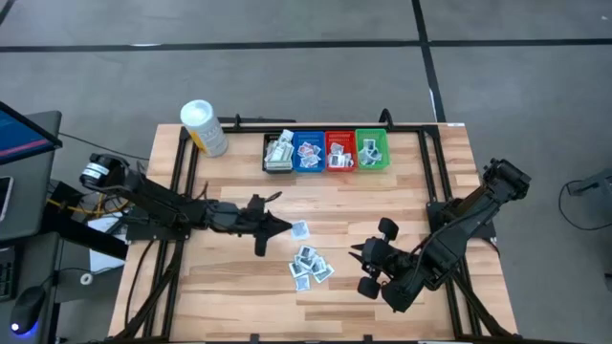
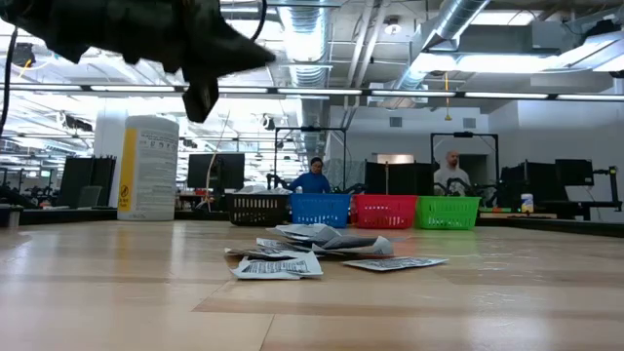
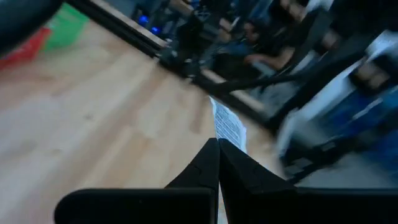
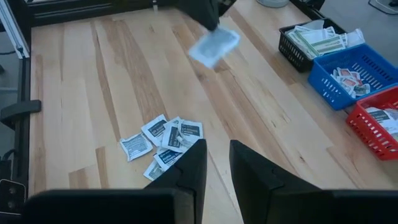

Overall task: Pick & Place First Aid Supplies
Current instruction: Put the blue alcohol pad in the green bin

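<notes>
A: Where is the left end effector (image 1: 283, 227)?

B: Over the middle of the bench (image 1: 229, 277), raised clear of the wood. Its fingers are pressed together on one small packet (image 1: 299, 230), which sticks out past the tips. The right wrist view shows that held packet hanging in the air above the boards.

A: And the other packets?

B: A loose pile of packets (image 1: 310, 266) lies flat on the bench, just nearer the front edge than the held one, some overlapping. More packets fill the four bins along the far edge: black bin (image 1: 278, 153), blue bin (image 1: 309, 151), red bin (image 1: 339, 151), green bin (image 1: 372, 149), touching side by side.

A: The right arm?

B: The right end effector (image 1: 359, 258) is raised high near the front right, beside the pile, its fingers a narrow gap apart and holding nothing.

A: Anything else?

B: A white tub (image 1: 203, 127) with a yellow label stands at the far left corner, apart from the bins. Two people (image 2: 314, 175) show in the room beyond.
</notes>
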